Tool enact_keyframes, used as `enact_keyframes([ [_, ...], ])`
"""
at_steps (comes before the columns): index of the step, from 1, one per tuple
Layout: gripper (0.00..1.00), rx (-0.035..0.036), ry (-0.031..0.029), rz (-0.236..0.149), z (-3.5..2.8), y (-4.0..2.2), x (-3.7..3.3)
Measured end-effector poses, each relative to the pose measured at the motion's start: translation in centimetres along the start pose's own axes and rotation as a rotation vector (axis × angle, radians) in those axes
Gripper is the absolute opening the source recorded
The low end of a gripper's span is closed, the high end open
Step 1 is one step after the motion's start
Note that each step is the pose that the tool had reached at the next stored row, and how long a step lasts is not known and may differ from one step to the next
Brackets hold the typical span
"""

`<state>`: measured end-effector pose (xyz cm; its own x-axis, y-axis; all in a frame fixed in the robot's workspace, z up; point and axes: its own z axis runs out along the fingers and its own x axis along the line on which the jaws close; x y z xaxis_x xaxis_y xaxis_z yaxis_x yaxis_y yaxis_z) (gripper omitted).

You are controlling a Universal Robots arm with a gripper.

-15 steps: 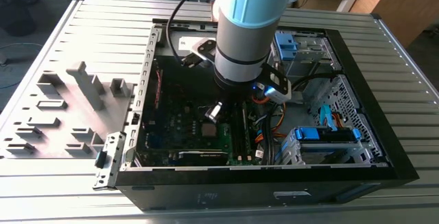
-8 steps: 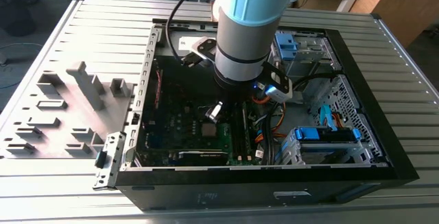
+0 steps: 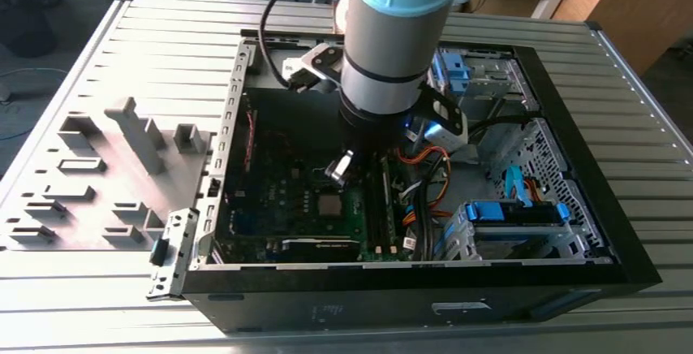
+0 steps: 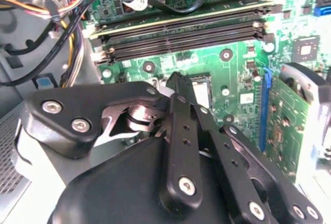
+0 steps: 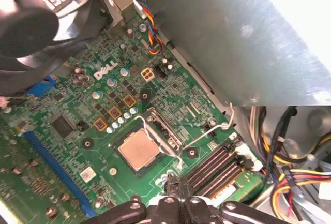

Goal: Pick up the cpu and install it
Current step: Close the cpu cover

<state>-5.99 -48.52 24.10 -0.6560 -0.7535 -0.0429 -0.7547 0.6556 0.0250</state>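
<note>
The cpu (image 5: 137, 149) lies flat in its socket (image 5: 159, 127). It looks light, stiff and fragile, best taken by its edges. Around it are the computer case (image 3: 433, 291), the motherboard (image 5: 170, 92), the memory slots (image 5: 214, 168) and a wire lever (image 5: 207, 129) crowding one edge. The gripper (image 5: 177, 183) hangs near, its fingers pressed together and empty.

Matt pale metal cpu (image 5: 137, 149) — glossy green circuit board (image 5: 103, 154), brushed grey metal case wall (image 5: 232, 38)
</note>
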Motion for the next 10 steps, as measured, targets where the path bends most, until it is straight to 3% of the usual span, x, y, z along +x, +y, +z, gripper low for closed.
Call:
enact_keyframes([
  [10,0.11,-0.0002,0.0001,-0.004,-2.6,0.06,-0.11],
])
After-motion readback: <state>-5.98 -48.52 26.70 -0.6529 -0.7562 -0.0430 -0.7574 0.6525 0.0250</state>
